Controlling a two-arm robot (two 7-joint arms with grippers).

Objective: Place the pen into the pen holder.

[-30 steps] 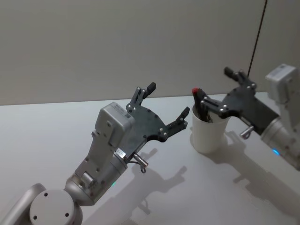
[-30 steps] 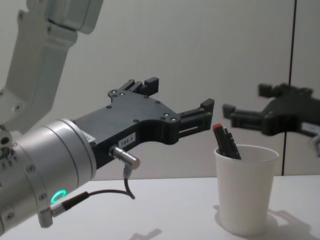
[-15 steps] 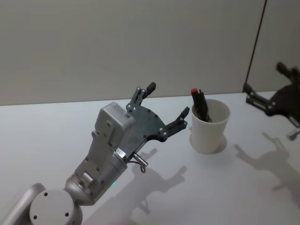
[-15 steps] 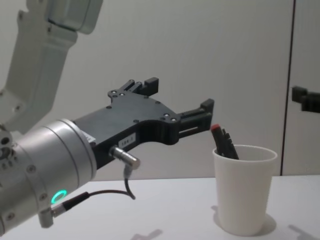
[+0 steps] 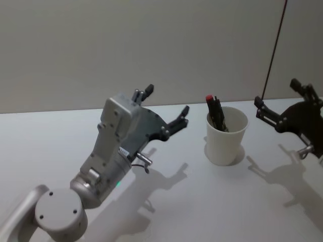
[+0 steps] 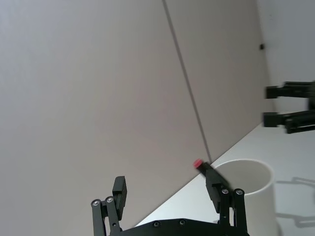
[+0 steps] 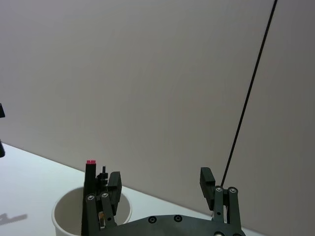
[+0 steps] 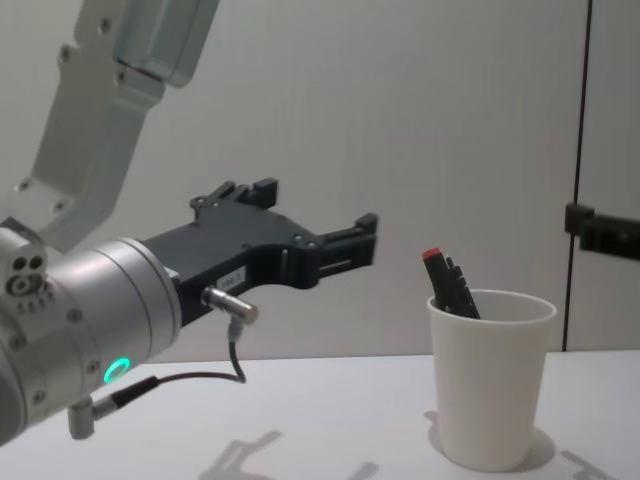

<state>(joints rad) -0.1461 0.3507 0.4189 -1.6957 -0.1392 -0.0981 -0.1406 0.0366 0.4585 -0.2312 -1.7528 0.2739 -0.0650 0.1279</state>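
The red-capped pen (image 5: 214, 112) is leaned inside the white paper cup (image 5: 225, 136) on the worktop (image 5: 60, 136), so both the left gripper (image 5: 166, 110) and the right gripper (image 5: 280, 101) are held spread and empty, to either side of it.

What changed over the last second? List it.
The right gripper, open, pulled away from over the cup toward the robot's right side, leaving the red-tipped pen standing inside. The left gripper, open and empty, drew back a little from the cup. The cup and the pens in it stayed put on the table.
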